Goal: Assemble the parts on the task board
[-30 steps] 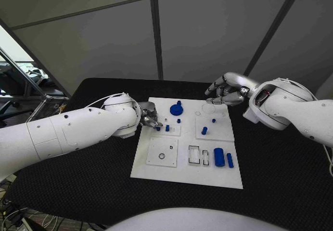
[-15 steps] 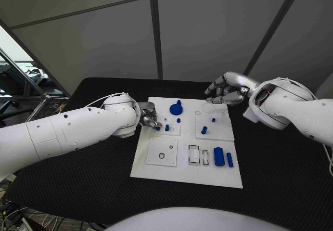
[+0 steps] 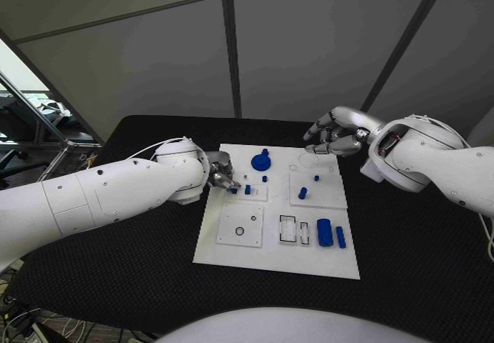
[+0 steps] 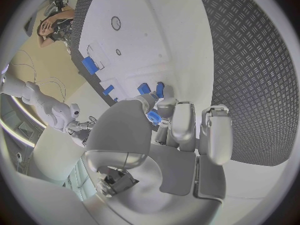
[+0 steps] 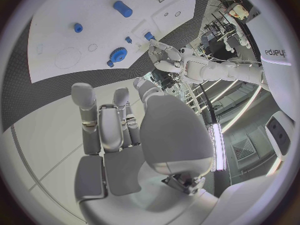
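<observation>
The white task board (image 3: pixel 265 246) lies mid-table. My left hand (image 3: pixel 220 176) sits at the board's left edge, and in the left wrist view its fingertips pinch a small blue piece (image 4: pixel 154 116) just above the board (image 4: pixel 156 35). Two blue pegs (image 4: pixel 145 88) stand right beside those fingertips. My right hand (image 3: pixel 335 138) hovers over the board's far right corner, fingers loosely bent and holding nothing. A blue gear with a knob (image 3: pixel 261 162) stands near the far edge; it is the blue gear (image 5: pixel 117 54) in the right wrist view.
Other blue parts on the board: a peg (image 3: pixel 303 193), a tiny stud (image 3: pixel 316 178), and a thick cylinder (image 3: pixel 325 233) beside a slim bar (image 3: pixel 340 237) at the near right. Empty recesses (image 3: pixel 295 231) lie next to them. Black table (image 3: pixel 412 243) surrounds the board.
</observation>
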`<state>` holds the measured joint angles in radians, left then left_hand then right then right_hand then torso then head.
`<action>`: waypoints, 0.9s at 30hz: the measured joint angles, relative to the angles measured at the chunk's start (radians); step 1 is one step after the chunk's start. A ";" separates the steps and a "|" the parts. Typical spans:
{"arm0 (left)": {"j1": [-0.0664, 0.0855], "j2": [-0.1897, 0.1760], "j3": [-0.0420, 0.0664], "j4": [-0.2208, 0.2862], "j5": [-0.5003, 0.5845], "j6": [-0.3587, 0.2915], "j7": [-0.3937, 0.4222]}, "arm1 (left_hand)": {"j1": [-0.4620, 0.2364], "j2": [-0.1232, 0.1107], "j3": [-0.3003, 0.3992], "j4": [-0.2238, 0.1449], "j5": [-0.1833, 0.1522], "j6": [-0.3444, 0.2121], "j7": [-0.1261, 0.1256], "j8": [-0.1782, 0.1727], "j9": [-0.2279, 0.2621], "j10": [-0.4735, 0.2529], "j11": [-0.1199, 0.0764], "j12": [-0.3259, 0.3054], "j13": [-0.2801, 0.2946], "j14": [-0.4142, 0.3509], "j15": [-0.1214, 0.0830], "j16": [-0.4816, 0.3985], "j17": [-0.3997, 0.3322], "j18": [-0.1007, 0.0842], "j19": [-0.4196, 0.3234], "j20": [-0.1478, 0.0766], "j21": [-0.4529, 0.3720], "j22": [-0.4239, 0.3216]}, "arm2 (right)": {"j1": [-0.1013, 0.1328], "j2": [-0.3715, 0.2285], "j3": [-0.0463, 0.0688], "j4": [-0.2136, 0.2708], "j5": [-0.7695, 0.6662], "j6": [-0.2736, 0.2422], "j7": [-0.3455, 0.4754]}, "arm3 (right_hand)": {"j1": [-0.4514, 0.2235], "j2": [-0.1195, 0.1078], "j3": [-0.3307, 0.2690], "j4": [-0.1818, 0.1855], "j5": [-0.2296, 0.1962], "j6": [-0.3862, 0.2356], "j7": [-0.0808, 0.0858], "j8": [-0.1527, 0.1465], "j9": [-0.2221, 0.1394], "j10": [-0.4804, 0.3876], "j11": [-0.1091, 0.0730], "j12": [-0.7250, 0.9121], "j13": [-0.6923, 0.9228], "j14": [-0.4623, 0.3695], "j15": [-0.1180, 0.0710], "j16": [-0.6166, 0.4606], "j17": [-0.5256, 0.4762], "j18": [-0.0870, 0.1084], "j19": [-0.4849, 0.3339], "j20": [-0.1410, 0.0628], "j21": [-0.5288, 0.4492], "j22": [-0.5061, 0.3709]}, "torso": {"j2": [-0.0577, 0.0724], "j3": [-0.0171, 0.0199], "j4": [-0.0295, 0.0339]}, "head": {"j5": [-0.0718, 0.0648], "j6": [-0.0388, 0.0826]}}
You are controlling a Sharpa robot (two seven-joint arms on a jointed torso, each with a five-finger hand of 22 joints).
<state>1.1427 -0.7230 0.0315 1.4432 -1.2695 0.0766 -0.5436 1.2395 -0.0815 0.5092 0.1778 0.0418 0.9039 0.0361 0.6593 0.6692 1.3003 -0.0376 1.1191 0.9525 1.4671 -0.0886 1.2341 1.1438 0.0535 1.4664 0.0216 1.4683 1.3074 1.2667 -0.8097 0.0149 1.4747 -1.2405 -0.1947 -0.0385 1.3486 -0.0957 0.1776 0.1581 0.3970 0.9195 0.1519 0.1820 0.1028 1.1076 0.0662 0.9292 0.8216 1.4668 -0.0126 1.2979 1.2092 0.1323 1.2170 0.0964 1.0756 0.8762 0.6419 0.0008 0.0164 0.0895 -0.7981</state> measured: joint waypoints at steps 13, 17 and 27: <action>0.002 0.017 -0.001 -0.017 -0.002 0.027 -0.006 | 0.000 0.000 0.006 0.006 -0.001 0.002 0.002 0.001 0.002 0.005 -0.001 0.000 0.005 -0.002 -0.002 0.000 0.000 0.000 0.000 0.000 0.000 0.000 | 0.000 -0.001 0.000 0.001 0.000 0.000 0.000 | 0.000 0.000 0.000 0.000 0.000 0.000 0.000 0.000 0.000 0.000 0.000 0.000 0.000 0.000 0.000 0.000 0.000 0.000 0.000 0.000 0.000 0.000 | 0.000 0.0000 -0.0005 | -0.004 -0.006; 0.003 0.020 -0.002 -0.021 -0.002 0.032 -0.008 | 0.000 0.000 0.008 0.008 0.003 0.002 0.002 0.001 0.002 0.005 -0.001 0.000 0.005 -0.002 -0.002 0.000 0.000 0.000 0.000 0.000 0.000 0.000 | 0.000 -0.002 0.000 0.002 0.000 0.001 0.000 | 0.000 0.000 0.000 0.000 0.000 0.000 0.000 0.000 0.000 0.000 0.000 0.000 0.000 0.000 0.000 0.000 0.000 0.000 0.000 0.000 0.000 0.000 | -0.001 0.0000 -0.0004 | -0.005 -0.006; 0.002 0.023 -0.004 -0.030 0.008 0.023 -0.010 | -0.134 -0.032 0.073 -0.034 0.006 0.015 -0.007 0.009 0.008 0.005 -0.002 -0.008 -0.010 -0.003 -0.002 0.000 0.001 0.000 0.000 0.000 0.000 0.000 | 0.000 -0.003 0.000 0.002 0.000 0.001 0.000 | 0.000 0.000 0.000 0.000 0.000 0.000 0.000 0.000 0.000 0.000 0.000 0.000 -0.004 0.000 0.000 -0.005 -0.001 0.000 0.000 0.000 -0.004 0.000 | -0.001 -0.0001 0.0002 | -0.006 -0.004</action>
<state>1.1442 -0.6995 0.0276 1.4129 -1.2613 0.0997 -0.5537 1.1051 -0.1131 0.5821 0.1437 0.0481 0.9190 0.0287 0.6686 0.6774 1.3052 -0.0392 1.1114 0.9426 1.4645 -0.0908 1.2342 1.1448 0.0540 1.4664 0.0216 1.4682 1.3074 1.2668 -0.8124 0.0149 1.4771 -1.2405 -0.1938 -0.0388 1.3486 -0.0957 0.1776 0.1582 0.3970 0.9195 0.1519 0.1820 0.1028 1.1075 0.0662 0.9292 0.8176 1.4668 -0.0126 1.2931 1.2078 0.1322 1.2170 0.0964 1.0717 0.8762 0.6406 0.0007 0.0166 0.0834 -0.8018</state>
